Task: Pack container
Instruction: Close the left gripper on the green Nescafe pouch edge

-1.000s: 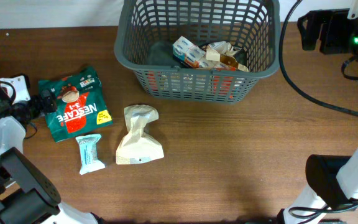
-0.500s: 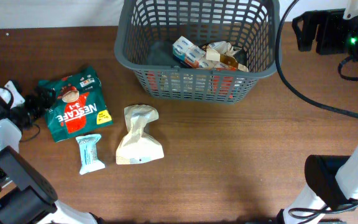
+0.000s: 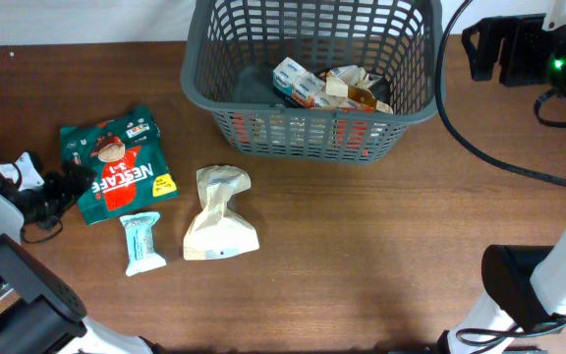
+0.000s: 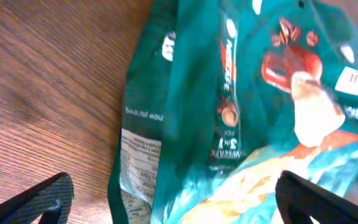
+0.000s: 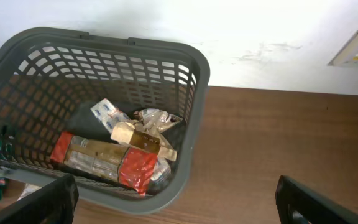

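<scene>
Left jaws and right jaws both stand spread wide, holding nothing. Over the last second the left jaws have moved slightly toward the bottom edge of the overhead frame and now sit just beside the green packet [image 3: 116, 167], which has not moved. The right jaws, at upper right, have barely shifted. The container [image 3: 303, 106] stands at upper centre of the bench [image 3: 381, 246] with several packets inside. The green packet, a beige pouch [image 3: 219, 216] and a small bar [image 3: 142, 243] lie outside, so packing looks unfinished and the move may be an approach.
</scene>
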Controlling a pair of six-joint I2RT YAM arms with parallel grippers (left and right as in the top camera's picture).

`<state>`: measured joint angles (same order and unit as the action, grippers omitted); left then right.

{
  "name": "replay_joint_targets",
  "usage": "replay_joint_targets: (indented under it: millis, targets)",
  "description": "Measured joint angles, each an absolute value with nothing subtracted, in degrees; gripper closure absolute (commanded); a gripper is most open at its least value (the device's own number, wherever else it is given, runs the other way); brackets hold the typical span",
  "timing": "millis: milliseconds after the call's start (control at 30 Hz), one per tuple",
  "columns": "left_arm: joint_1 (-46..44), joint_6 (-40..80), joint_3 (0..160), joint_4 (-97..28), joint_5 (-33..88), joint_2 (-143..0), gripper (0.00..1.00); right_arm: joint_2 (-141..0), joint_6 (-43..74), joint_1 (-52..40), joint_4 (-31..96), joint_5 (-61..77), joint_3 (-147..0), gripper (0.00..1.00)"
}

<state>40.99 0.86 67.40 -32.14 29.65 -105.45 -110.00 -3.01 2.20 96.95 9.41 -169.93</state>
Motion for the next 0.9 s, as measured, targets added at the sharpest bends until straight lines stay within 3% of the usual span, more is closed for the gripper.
replay_joint_targets:
  millis: [900]
  targets:
    - [41.01, -8.16, 67.4, -24.77, 34.15, -112.4, 0.01, -110.0, -3.01, 2.2, 96.95, 9.41, -169.93, 0.01]
